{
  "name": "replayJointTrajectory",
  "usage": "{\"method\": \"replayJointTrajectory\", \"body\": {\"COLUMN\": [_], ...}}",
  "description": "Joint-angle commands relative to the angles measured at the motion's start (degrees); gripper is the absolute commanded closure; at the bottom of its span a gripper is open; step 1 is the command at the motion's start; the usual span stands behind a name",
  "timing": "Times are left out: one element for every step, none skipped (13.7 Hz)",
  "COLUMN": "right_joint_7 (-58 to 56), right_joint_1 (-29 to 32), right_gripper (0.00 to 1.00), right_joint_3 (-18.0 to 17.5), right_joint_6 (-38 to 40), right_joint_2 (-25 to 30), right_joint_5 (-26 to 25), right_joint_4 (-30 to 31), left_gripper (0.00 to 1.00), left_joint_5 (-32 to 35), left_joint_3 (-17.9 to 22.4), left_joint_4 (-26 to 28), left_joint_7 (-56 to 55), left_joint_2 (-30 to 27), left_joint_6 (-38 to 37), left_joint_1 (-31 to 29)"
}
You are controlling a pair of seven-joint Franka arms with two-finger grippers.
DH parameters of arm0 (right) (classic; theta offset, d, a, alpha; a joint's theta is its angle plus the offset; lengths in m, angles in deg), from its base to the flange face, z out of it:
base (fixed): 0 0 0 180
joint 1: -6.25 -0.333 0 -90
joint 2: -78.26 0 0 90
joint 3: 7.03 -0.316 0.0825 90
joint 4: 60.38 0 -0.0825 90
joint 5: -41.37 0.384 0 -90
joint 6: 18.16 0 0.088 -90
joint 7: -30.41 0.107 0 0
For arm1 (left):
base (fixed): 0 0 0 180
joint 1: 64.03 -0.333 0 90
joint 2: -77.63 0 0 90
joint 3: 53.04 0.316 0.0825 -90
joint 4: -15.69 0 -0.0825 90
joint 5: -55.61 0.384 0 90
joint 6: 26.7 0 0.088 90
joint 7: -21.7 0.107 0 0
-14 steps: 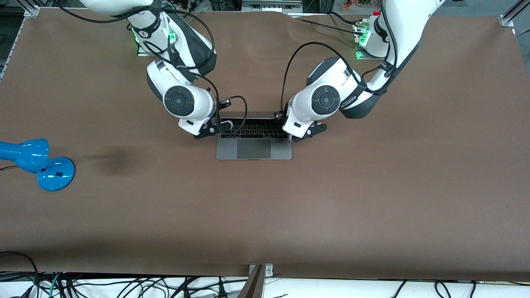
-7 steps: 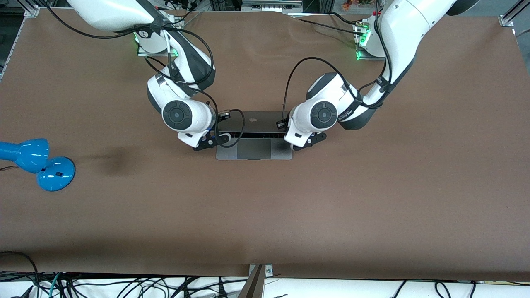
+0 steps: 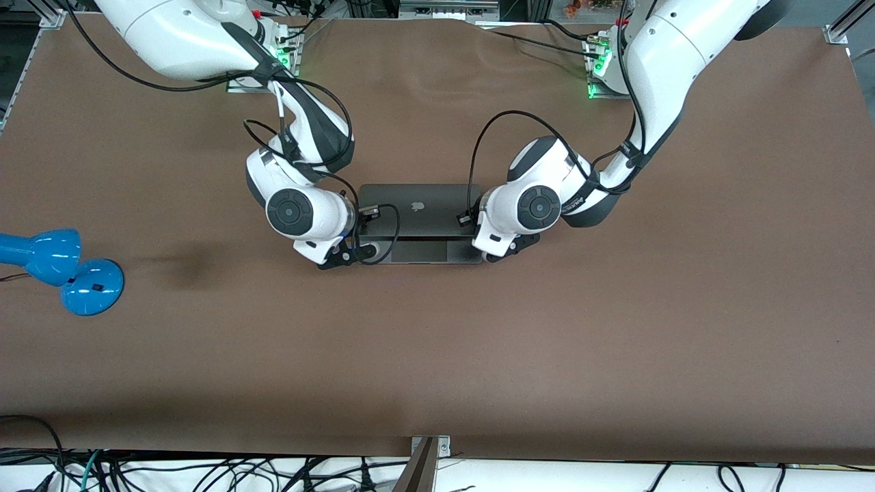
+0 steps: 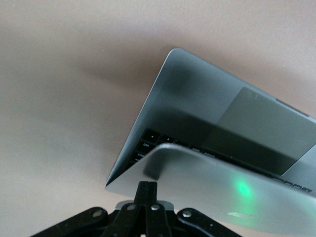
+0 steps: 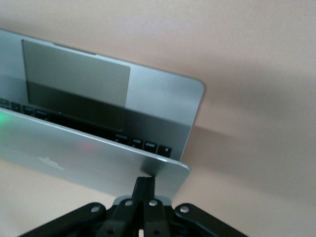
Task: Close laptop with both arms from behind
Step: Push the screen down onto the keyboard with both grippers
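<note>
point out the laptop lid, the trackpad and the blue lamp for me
laptop lid (image 3: pixel 417 208): front view, on the grey lid at its logo, lid lowered partway.
trackpad (image 5: pixel 76 74): right wrist view, on the middle of the grey pad.
blue lamp (image 3: pixel 92 287): front view, on its round base, toward the right arm's end of the table.

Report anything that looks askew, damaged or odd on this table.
Nothing looks damaged or spilled. The laptop sits square, its lid partly lowered, with the shut left tool and shut right tool pressing its lid corners. A blue lamp lies on its side.
</note>
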Motion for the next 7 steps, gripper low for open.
{"method": "replayJointTrajectory", "body": {"right_joint_7": [0.22,0.22,0.22,0.22,0.22,0.13,0.13], "right_joint_1": [-0.10,-0.01,-0.01,-0.01,-0.10,-0.10,-0.27], "right_gripper": [1.00,1.00,1.00,1.00,1.00,1.00,1.00], "right_joint_3": [-0.41,-0.41,-0.41,-0.41,-0.41,-0.06,-0.06], "right_joint_6": [-1.20,-2.26,-3.23,-4.45,-5.60,-6.65,-7.36], "right_joint_2": [-2.35,-2.70,-3.49,-4.37,-5.16,-5.86,-6.65], "right_joint_5": [-3.58,-4.38,-4.65,-4.74,-4.74,-4.82,-5.43], "right_joint_4": [-2.78,-2.78,-2.78,-2.78,-2.78,-2.78,-2.78], "left_gripper": [1.00,1.00,1.00,1.00,1.00,1.00,1.00], "left_joint_5": [1.52,1.52,1.52,1.52,1.44,1.43,1.43], "left_joint_3": [0.93,1.02,1.89,3.11,4.52,5.14,5.50], "left_joint_4": [-2.83,-2.92,-2.92,-3.01,-4.05,-4.85,-5.29], "left_joint_7": [-0.18,-0.09,-0.09,-0.18,-0.27,-0.35,-0.36], "left_joint_2": [2.39,2.75,2.84,3.10,3.36,4.06,4.68], "left_joint_6": [0.00,0.52,1.14,1.23,1.23,1.23,1.23], "left_joint_1": [1.07,1.25,1.86,3.00,4.23,5.20,5.55]}}
